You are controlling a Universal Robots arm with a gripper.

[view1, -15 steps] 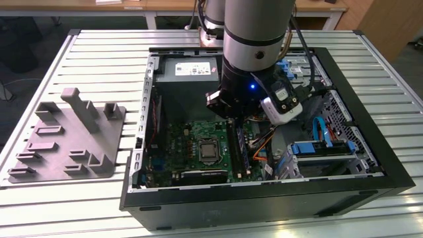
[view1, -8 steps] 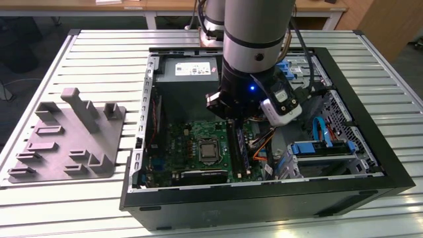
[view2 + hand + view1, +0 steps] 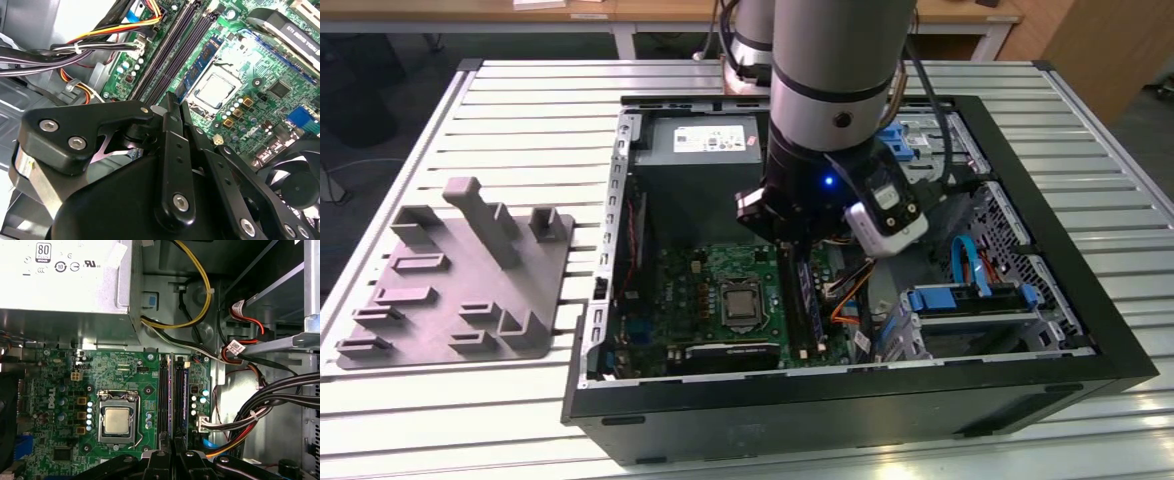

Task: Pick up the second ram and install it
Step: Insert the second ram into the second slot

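open black computer case [image 3: 1067, 330] on slatted white table [image 3: 520, 85]. green motherboard [image 3: 55, 390] inside, bare processor [image 3: 118, 420] in its socket, dark memory slots [image 3: 163, 405] just beside it. grey power supply box [image 3: 65, 280] at case's far end; yellow cable [image 3: 202, 275] looping near it. grey slotted plate with upright posts [image 3: 460, 285] on table at exterior view's left, apart from case.

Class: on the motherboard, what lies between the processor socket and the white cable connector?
The memory slots lie between the processor socket and the white cable connector, as the first wrist view shows.
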